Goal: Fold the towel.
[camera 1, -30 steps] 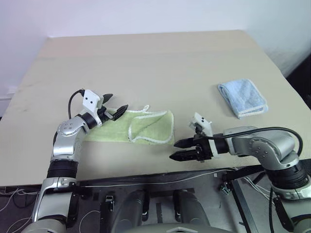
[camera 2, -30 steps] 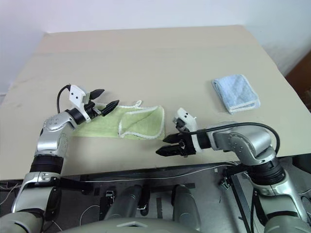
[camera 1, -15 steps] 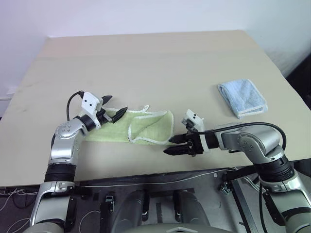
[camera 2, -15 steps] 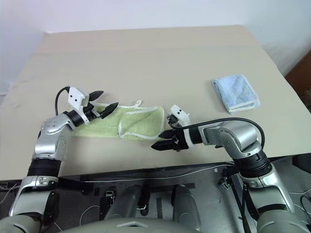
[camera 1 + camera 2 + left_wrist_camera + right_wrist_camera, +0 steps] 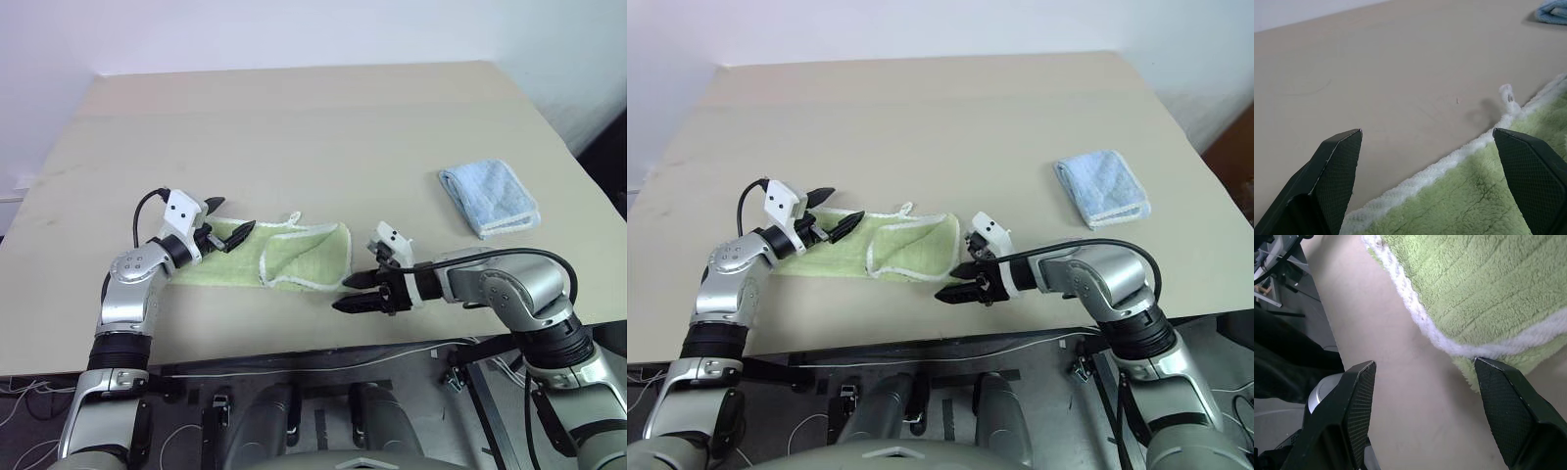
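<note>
Green towel [image 5: 284, 257] lies lower centre on the table [image 5: 313, 127], no readable writing. Left gripper [image 5: 227, 220] gapes wide and empty over its left end. Right gripper [image 5: 353, 292] is parted, empty, at its right corner.

We see a light-green towel [image 5: 279, 258] left of centre in the frame, its terry pile edged all round in white stitching, with a small white loop [image 5: 1508, 94] at its upper edge. At the right of the frame lies a pale blue cloth [image 5: 489, 197] with a lighter, whitish border. Both rest on a plain beige table [image 5: 323, 127]. Each gripper, the left gripper [image 5: 226, 221] and the right gripper [image 5: 348, 293], has black fingers [image 5: 1359, 401] with a fine mesh-like texture, beneath a white block.
</note>
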You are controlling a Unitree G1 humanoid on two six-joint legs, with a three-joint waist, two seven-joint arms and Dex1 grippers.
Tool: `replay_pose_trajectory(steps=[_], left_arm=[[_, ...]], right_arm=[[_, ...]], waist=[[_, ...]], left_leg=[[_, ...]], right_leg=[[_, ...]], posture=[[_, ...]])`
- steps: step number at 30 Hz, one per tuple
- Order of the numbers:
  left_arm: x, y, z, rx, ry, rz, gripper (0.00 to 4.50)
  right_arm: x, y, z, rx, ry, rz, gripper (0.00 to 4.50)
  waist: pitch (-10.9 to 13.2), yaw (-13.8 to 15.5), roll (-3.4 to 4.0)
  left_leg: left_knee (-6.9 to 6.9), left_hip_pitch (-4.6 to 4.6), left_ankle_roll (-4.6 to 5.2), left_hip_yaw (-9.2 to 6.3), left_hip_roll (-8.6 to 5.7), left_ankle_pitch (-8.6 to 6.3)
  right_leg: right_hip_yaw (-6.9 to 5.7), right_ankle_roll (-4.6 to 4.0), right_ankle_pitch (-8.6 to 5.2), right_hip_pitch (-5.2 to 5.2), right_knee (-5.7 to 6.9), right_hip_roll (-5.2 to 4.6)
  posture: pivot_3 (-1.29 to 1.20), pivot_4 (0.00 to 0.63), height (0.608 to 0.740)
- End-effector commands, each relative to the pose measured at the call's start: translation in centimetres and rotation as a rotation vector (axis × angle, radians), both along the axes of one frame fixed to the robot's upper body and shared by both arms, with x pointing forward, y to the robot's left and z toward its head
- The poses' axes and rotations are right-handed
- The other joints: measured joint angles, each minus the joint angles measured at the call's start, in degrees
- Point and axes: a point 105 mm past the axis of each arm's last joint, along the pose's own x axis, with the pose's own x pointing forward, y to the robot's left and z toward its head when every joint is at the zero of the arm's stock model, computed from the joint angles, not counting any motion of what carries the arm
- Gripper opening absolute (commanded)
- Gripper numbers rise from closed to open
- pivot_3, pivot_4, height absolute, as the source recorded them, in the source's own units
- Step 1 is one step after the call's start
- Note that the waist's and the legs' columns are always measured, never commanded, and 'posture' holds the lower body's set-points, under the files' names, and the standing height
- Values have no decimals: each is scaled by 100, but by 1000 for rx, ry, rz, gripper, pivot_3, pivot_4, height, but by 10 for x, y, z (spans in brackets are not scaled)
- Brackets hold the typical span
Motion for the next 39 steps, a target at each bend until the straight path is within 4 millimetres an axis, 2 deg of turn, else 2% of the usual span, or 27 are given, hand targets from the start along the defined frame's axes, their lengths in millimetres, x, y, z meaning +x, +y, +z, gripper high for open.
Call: replay_pose_trajectory(steps=[1,9,19,23,27,29,34,39], left_arm=[[0,-2,13,26,-54,-15,4500],[2,-5,13,26,-54,-29,4500],[2,-7,10,31,-51,-37,4500],[1,-5,8,36,-51,-28,4500],[0,1,9,25,-59,2,4500],[-1,2,9,24,-61,5,4500],[-1,4,12,15,-74,19,4500],[-2,7,23,-38,-98,35,4500]], right_arm=[[-1,-3,7,11,-41,-4,3364],[5,-1,9,37,-57,-41,3364],[21,26,30,171,-75,-64,3364],[21,45,34,205,-74,-29,3364],[49,86,60,335,-161,-88,3364],[55,94,69,375,-169,-100,3364],[55,99,72,395,-177,-88,3364],[48,91,70,411,-180,-84,3364]], waist=[[0,2,0],[0,-2,0],[0,-10,0],[0,-9,0],[0,-90,1],[0,-74,1],[-1,-9,0],[-1,-25,0]], left_leg=[[0,0,0,0,0,0],[0,1,0,0,0,0],[0,2,-1,0,1,0],[0,2,-1,0,0,0],[0,7,-4,5,0,2],[-4,8,-13,4,2,8],[1,8,-24,2,-4,15],[7,9,-22,1,-8,14]], right_leg=[[0,0,0,0,0,0],[0,0,0,0,1,0],[0,1,1,-2,4,4],[0,1,1,-4,4,4],[8,0,4,-7,19,10],[9,1,4,-19,38,15],[1,-1,3,-44,63,10],[2,-1,3,-45,71,8]], posture=[[0,150,740],[0,150,740],[0,150,740],[0,150,740],[0,150,740],[0,150,740],[0,150,740],[0,150,740]])
